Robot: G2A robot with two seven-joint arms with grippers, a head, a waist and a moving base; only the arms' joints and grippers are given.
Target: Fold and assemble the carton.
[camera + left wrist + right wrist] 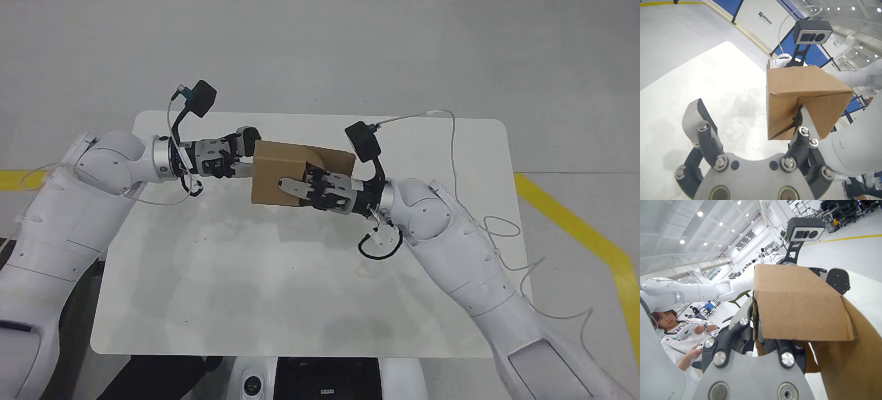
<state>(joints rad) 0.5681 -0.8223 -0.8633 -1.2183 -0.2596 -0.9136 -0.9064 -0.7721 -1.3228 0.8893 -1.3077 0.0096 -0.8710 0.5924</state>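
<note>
The right hand (303,187) is clenched on the carton (285,165). In the right wrist view, one of its fingers (745,315) is pressed against the outside of a cardboard wall, and the other is hidden behind the board. A loose flap (844,347) is seen spreading out from the carton's end nearest this hand.

The left hand (751,111) is released, with its fingers spread wide apart. One fingertip (801,117) is laid against the folded end of the carton (800,89), at the seam where the flaps meet. The other finger (700,115) is seen apart from the cardboard, over the bare surface.

The brown carton (800,306) is already formed into a box shape and is held between the two hands, which are brought to it from opposite ends. In the top view it is placed over the far middle part of the white tabletop (250,290).
</note>
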